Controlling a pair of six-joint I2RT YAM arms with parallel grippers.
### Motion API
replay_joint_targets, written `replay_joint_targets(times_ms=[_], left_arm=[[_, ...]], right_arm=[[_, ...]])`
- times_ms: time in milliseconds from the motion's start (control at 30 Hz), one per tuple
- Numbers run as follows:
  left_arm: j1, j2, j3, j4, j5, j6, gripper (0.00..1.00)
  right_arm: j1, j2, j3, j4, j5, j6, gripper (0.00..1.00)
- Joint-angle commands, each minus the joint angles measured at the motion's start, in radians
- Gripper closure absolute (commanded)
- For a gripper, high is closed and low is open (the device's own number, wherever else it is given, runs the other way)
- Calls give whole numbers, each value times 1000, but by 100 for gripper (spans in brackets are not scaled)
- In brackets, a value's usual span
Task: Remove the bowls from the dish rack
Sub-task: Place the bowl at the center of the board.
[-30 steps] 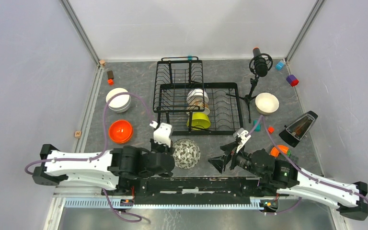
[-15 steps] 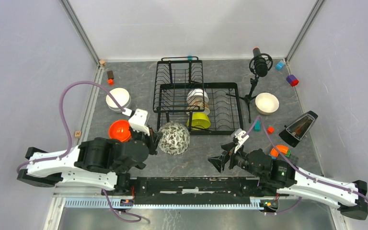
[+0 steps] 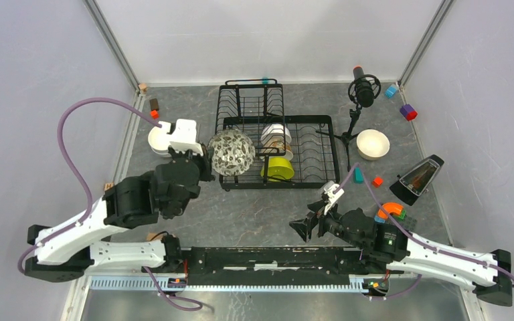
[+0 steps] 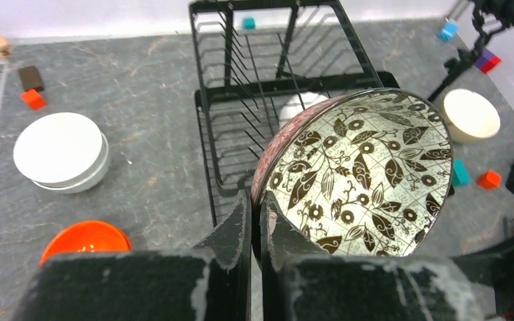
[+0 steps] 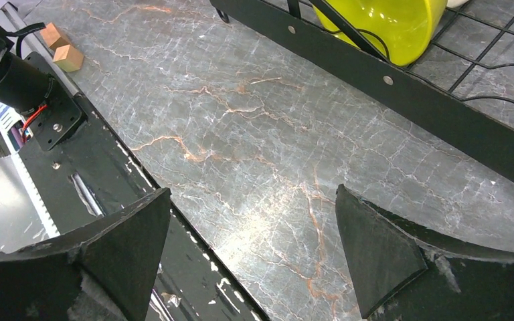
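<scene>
My left gripper (image 3: 205, 162) is shut on the rim of a dark-patterned bowl (image 3: 231, 152), held on edge in the air at the left front corner of the black wire dish rack (image 3: 274, 184). In the left wrist view the fingers (image 4: 242, 215) pinch the bowl (image 4: 365, 170) at its rim, above the rack (image 4: 278, 83). A lime green bowl (image 3: 278, 168) and a white stack of bowls (image 3: 276, 136) stand in the rack. My right gripper (image 3: 310, 225) hangs open over bare table near the rack's front bar (image 5: 408, 90), below the green bowl (image 5: 381, 20).
White bowls (image 4: 57, 150) are stacked left of the rack, with an orange bowl (image 4: 83, 241) nearer. A cream bowl (image 3: 373, 144) sits to the right, beside a microphone tripod (image 3: 356, 107). A black wedge-shaped object (image 3: 418, 177), a small curved orange object (image 3: 391, 209) and small coloured blocks lie at the right.
My left arm has lifted the patterned bowl off the table in front of the rack and carried it away from the base to the rack's left front corner. The right gripper has drifted slightly nearer.
</scene>
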Motion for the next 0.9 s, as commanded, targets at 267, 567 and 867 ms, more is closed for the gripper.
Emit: replay_joint_targets(times_ms=[267, 567, 867], left_arm=[[359, 60, 190, 306, 82, 202, 98], [968, 328, 246, 300, 598, -178, 98], [1148, 693, 364, 336, 698, -439, 98]], right_arm=[[4, 79, -57, 148, -40, -7, 4], [3, 124, -91, 179, -90, 0, 4], [4, 158, -138, 227, -115, 6, 4]])
